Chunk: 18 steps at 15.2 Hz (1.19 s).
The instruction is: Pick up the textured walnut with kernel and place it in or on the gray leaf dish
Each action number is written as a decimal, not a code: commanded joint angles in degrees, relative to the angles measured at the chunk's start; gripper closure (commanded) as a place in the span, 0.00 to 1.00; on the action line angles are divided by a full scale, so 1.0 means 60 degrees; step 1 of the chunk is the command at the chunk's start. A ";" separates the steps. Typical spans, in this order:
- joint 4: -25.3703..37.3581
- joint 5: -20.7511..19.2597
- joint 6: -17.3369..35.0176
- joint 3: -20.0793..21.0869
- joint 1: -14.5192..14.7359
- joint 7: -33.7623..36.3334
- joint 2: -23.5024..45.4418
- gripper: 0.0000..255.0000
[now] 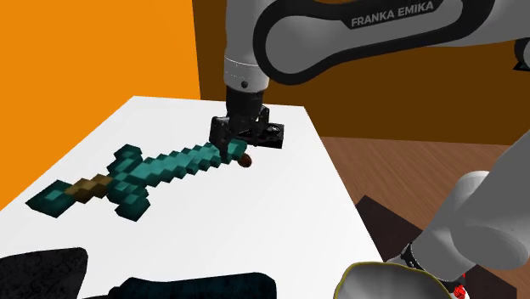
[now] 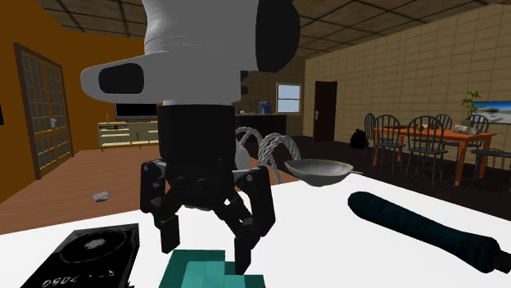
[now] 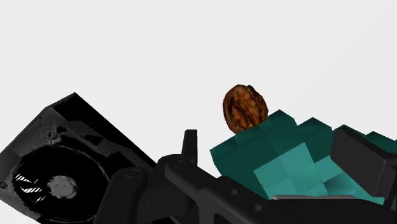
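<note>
Inspecting the white table (image 1: 255, 222), I find the brown walnut (image 3: 243, 108) lying on it, touching the tip of the teal pixel sword (image 1: 144, 174), just beyond the fingertips. The gripper (image 2: 206, 245) hangs low over that sword tip, jaws wide apart and holding nothing, with a black fan unit (image 3: 57, 175) beside it. The gray dish (image 2: 319, 172) stands well apart from the walnut.
</note>
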 commanded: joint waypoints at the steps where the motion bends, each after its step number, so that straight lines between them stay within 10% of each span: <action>1: -0.0051 -0.0046 -0.0818 -0.0006 -0.0014 -0.0023 0.0152 1.00; 18: 0.0496 0.0058 -0.1571 -0.0010 0.0016 0.0008 -0.0120 1.00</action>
